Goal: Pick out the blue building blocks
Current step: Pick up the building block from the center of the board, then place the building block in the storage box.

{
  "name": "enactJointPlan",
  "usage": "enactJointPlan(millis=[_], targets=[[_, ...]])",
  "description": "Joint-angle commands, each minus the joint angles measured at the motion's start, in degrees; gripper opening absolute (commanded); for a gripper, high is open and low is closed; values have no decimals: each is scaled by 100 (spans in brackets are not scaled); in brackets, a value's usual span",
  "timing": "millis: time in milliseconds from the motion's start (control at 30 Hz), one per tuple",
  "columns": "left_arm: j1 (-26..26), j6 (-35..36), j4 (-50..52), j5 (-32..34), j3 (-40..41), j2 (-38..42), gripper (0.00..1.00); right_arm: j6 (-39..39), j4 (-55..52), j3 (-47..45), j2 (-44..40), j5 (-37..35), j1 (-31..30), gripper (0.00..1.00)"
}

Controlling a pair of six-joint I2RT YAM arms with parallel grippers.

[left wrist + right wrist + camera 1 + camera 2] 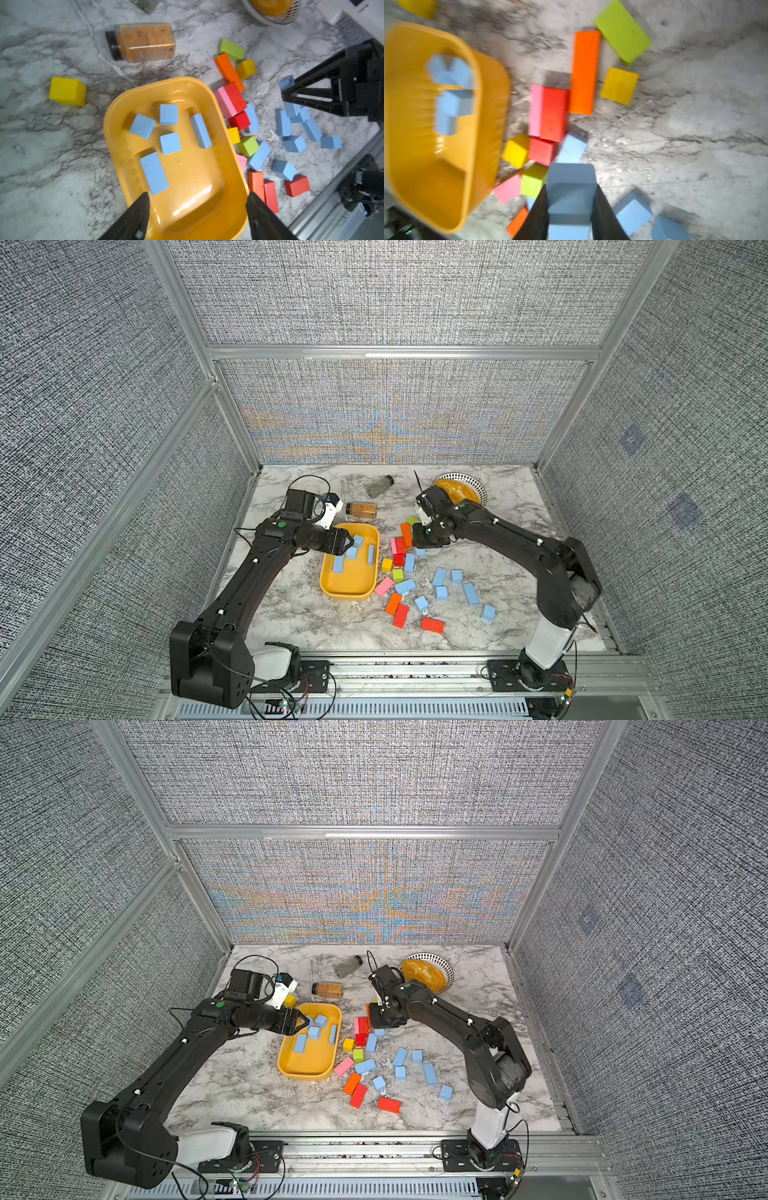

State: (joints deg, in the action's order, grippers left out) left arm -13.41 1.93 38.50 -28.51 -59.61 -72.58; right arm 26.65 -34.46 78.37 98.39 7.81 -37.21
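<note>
right gripper (571,188): clamped tight on one blue block (571,205), mid-frame in both top views
left gripper (197,195): jaws wide apart, holding nothing, hanging over the yellow tray (116,133)
blue building blocks (169,143): five in the tray, the rest loose on the bench (299,614) to its right
room: coloured blocks (399,547) crowd the tray's right rim; open bench lower left of it
arms: both elbow-bent, reaching in from the bottom corners; right wrist tipped down

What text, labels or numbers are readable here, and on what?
None readable.
The orange spice jar shows no label; the blue building blocks and yellow tray are plain.
Two bluish patches on the side wall are too blurred to read.
</note>
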Motion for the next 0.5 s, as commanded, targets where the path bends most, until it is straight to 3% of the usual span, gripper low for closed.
enactJointPlan(millis=[0, 133, 267, 400, 467], targets=[[-20, 8, -958, -1285, 133, 161, 74, 47, 1466, -362, -619, 821, -32, 19], [-190, -699, -1679, -1465, 137, 216, 73, 821, 2839, -962, -1168, 1311, -39, 18], [-353, -1239, -2382, -2119, 259, 209, 72, 1332, 4344, -1474, -1356, 1941, -174, 17], [-500, -1733, -2987, -2339, 474, 332, 55, 1610, 4743, -1534, -1344, 2068, -182, 17], [-581, -1661, -2898, -2151, 494, 392, 54, 1801, 4719, -1463, -1320, 1975, -198, 17]])
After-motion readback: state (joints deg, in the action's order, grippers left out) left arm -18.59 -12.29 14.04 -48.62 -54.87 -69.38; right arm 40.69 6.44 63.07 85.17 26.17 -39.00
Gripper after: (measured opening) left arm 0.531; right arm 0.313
